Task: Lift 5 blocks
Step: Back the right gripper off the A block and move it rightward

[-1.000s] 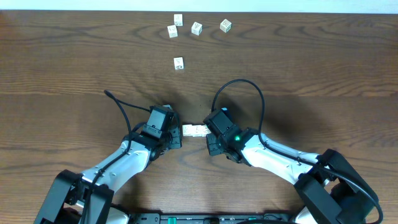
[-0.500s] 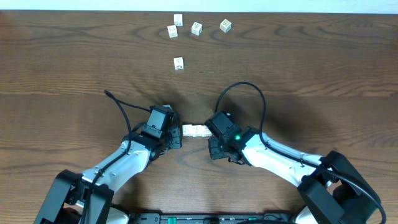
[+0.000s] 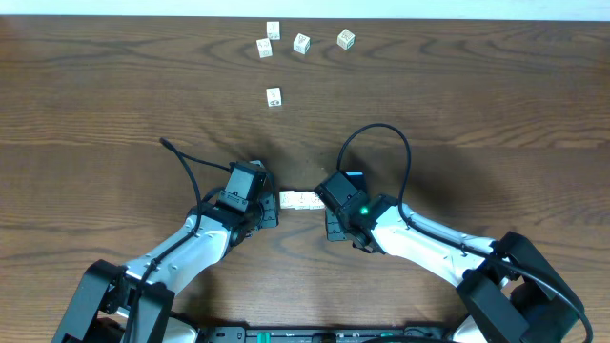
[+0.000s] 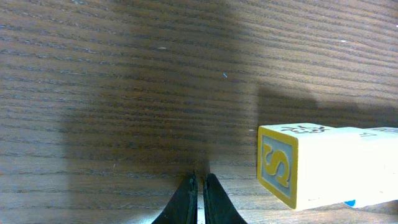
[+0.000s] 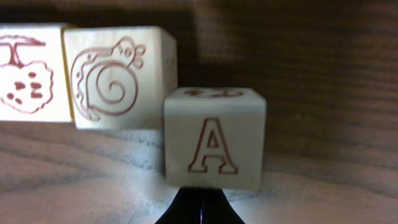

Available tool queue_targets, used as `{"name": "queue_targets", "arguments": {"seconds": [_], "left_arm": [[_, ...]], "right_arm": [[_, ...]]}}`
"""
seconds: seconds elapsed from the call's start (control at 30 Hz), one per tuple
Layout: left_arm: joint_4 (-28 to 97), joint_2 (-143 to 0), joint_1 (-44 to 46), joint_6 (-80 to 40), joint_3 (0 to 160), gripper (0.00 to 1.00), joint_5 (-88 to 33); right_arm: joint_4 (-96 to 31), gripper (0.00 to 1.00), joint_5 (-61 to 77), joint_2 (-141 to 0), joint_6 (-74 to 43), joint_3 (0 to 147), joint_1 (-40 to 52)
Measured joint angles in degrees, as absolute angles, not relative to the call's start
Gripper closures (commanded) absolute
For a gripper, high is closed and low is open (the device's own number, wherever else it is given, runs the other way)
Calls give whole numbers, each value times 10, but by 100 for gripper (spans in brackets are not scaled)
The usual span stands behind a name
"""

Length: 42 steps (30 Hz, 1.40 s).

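Note:
Several small white blocks lie far off near the table's back edge: a loose group (image 3: pixel 301 43) and a single one (image 3: pixel 274 96). A short row of white blocks (image 3: pixel 298 199) lies between my two grippers. My left gripper (image 3: pixel 274 206) is shut and empty, its tips (image 4: pixel 199 182) on the wood left of the row's end block (image 4: pixel 298 165), which has a yellow and blue S face. My right gripper (image 3: pixel 324 206) is shut, its tips (image 5: pixel 200 202) right against a block with a red A (image 5: pixel 214 146). To its left stand a snail block (image 5: pixel 115 78) and a tree block (image 5: pixel 28 71).
Dark wooden table (image 3: pixel 477 105). Black cables loop up from both wrists, the right one (image 3: pixel 381 133) arching over the table's middle. The white back edge (image 3: pixel 429 10) runs just beyond the far blocks.
My right gripper has slid a little toward the near edge and slightly right, its cable loop following. The left arm and the far blocks have not moved.

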<state>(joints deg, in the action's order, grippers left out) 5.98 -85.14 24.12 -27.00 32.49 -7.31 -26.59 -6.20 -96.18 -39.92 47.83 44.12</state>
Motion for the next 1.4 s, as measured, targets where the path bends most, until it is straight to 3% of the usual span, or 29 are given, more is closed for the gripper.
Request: {"name": "queue_targets", "arguments": {"seconds": [0.73, 0.97, 1.4], "left_arm": [[60, -851, 241, -270, 325, 93, -73], [60, -851, 241, -270, 325, 93, -73], [62, -851, 241, -270, 325, 93, -73]], "right_arm": [[-229, 99, -99, -967, -377, 474, 441], [-282, 99, -107, -963, -377, 477, 441], [-330, 99, -153, -802, -379, 464, 432]]}}
